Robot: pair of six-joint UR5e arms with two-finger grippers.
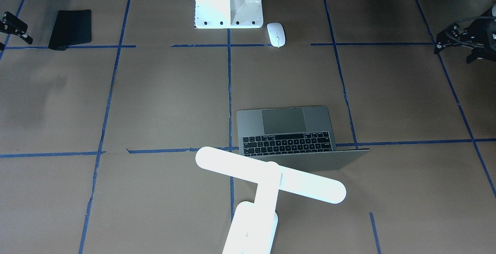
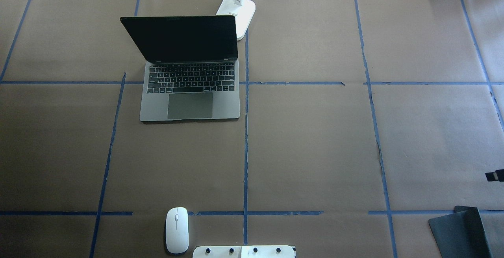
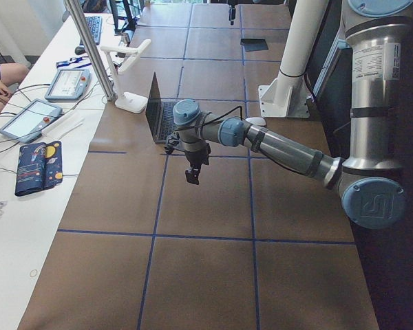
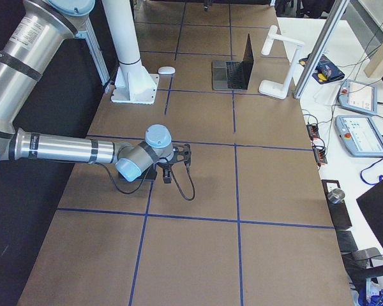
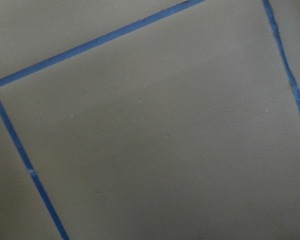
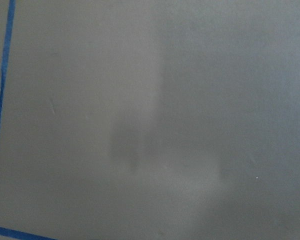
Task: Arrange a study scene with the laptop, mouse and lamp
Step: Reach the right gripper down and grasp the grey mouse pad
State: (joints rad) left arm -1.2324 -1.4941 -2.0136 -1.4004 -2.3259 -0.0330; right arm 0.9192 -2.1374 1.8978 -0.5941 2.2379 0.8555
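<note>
The laptop (image 2: 189,92) stands open on the brown table, left of the centre line, its dark screen facing the robot; it also shows in the front view (image 1: 286,130). The white lamp (image 1: 267,180) stands just behind it, its bar head over the lid; its base (image 2: 238,10) and stem show from overhead. The white mouse (image 2: 176,230) lies near the robot beside the white pedestal (image 2: 244,251). My left gripper (image 1: 453,54) hangs over bare table far out on the robot's left, its jaws apart and empty. My right gripper (image 1: 6,37) hovers at the opposite edge, jaws apart and empty.
A flat black mat (image 1: 71,29) lies close to the right gripper, also seen from overhead (image 2: 460,230). Blue tape lines divide the table into squares. Both wrist views show only brown paper and tape. Tablets and cables lie on the side bench (image 3: 48,103).
</note>
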